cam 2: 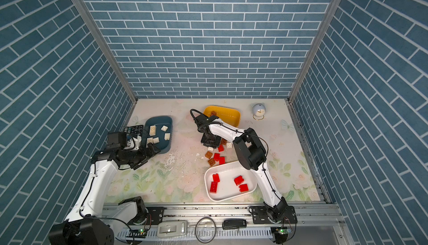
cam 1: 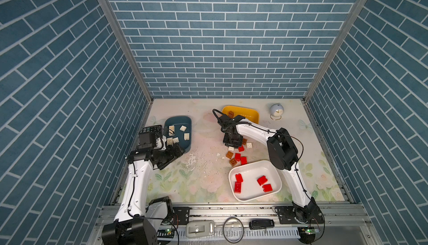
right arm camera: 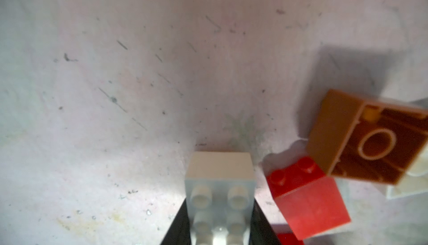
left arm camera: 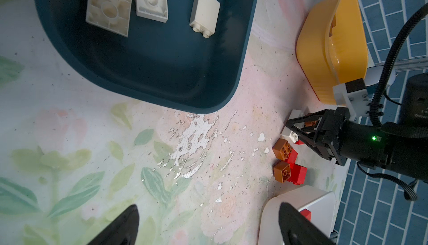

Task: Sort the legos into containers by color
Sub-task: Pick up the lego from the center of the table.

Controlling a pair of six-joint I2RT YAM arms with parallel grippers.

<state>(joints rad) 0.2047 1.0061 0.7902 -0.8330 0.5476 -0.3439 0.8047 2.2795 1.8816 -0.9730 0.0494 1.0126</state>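
**Right gripper clamped on a white brick at the loose pile**

Nearest the arm bases, on the base side of the right gripper (cam 1: 232, 144): white tub (cam 1: 251, 195), with four red bricks (cam 1: 261, 180) lying in it, spread apart.

Between that tub and the gripper: loose pile (cam 1: 237, 156) on the worktop (cam 1: 196, 181). Three red and three brown counted, touching or just beside one another.

Right gripper: points down at the far end of the pile. Jaws are closed onto a white brick (right arm camera: 218, 181), a finger on each flank, studs facing the wrist camera. Cannot tell whether the brick is clear of the worktop.

Just beside the gripper, in the right wrist view: a red brick (right arm camera: 308, 197) tipped on its side. A brown brick (right arm camera: 368, 139), hollow side showing, leans on it. A second white brick (cam 1: 249, 145) lies near the gripper's right.

Left gripper (left arm camera: 207, 205): well to the left of the right one. Jaws wide apart with nothing between them, at the near corner of the teal tub (cam 1: 178, 121). At least five white bricks (cam 1: 183, 128) lie in that tub. Calculator (cam 1: 151, 129) sits just left of the tub, beyond this gripper's wrist and partly hidden by it.

Beyond the right gripper: yellow tub (cam 1: 245, 114), with brown bricks (cam 1: 231, 113) at its left end, partly hidden by the arm. Farther right again, clock (cam 1: 276, 111).
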